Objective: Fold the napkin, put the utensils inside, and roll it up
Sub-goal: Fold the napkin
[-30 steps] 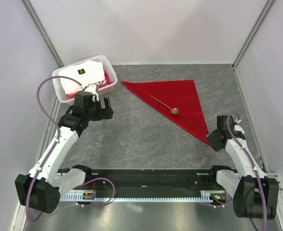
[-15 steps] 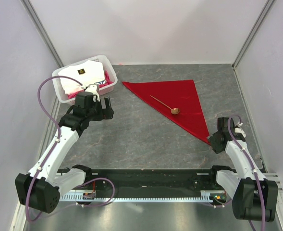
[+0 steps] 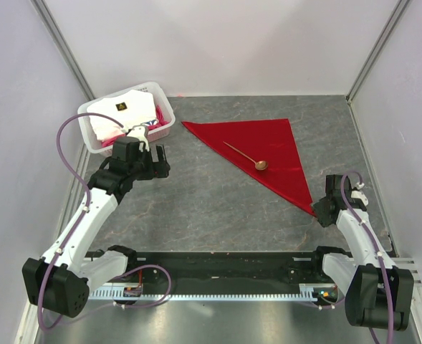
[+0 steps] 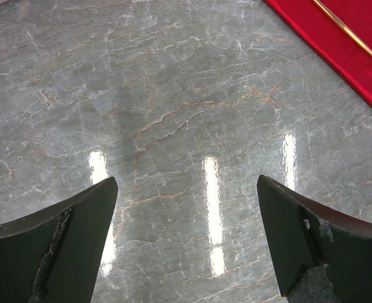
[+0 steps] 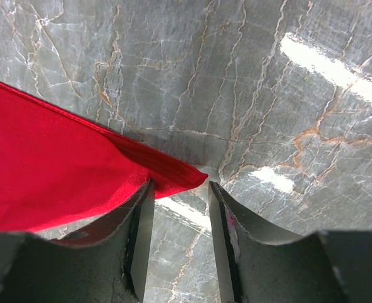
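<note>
My right gripper point(image 5: 178, 189) now slightly nearer 6 o'clock, fingers apart astride the napkin point(image 3: 264, 147) at its 5 o'clock corner, spoon point(image 3: 243, 154) atop it, left gripper point(image 4: 186, 180) unmoved, spread wide, bin point(image 3: 86, 127) at 10 o'clock holding white-pink cloths point(image 3: 125, 111)

In your left wrist view, the napkin point(image 4: 366, 19) ran off the top and right edges. The spoon point(image 4: 350, 36) showed only part of its handle there, and the right edge cut its bowl. From above, the right gripper point(image 3: 319, 211) covered the napkin's near corner, and its own fingertips stayed hidden from you. In the right wrist view, you couldn't tell whether the fingers point(image 5: 97, 259) touched the napkin, which ran off the left edge.
</note>
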Robot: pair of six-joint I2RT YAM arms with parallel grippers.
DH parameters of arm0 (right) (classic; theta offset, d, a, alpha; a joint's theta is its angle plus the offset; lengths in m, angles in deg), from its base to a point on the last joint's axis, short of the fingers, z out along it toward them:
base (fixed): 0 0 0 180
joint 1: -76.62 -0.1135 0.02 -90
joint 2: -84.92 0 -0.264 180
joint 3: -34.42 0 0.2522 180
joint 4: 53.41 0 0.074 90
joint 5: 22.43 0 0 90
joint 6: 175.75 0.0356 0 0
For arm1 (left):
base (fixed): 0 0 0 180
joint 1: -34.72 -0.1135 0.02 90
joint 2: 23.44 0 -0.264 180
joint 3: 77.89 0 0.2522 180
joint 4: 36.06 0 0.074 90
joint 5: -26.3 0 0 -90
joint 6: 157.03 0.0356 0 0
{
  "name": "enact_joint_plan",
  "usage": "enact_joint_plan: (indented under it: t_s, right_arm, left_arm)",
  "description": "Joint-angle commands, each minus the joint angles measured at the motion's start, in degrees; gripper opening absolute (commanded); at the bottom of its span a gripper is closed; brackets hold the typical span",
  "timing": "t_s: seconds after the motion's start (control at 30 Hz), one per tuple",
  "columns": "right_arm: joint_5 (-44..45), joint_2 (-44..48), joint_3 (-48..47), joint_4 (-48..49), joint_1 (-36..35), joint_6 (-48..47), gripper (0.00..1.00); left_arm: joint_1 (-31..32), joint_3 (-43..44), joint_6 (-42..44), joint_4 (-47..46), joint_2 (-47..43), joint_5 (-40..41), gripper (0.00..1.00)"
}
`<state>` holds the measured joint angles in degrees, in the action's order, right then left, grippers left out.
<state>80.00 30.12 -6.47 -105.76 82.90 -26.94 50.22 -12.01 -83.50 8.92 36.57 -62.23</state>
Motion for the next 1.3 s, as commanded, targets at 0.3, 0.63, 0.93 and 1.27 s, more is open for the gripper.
enact_joint_plan:
  t_s: [0.3,0.63,0.93,1.27]
  right_arm:
    - [-4.0,5.2,0.6,0.6,0.4,5.4,0.58]
    - [-1.8,3.4,1.1,1.4,0.3,5.4,0.58]
    - [-0.5,1.9,2.3,3.0,0.5,6.0,0.59]
    - [0.4,2.1,4.4,3.7,1.2,6.4,0.55]
  left_arm:
    - [0.7,1.6,1.2,-0.3,0.3,0.8,1.00]
    - [0.8,1.6,1.3,-0.3,0.2,1.3,1.00]
    - [0.8,1.4,1.3,-0.3,0.0,1.5,1.00]
    - [0.8,1.4,1.3,-0.3,-0.2,1.6,1.00]
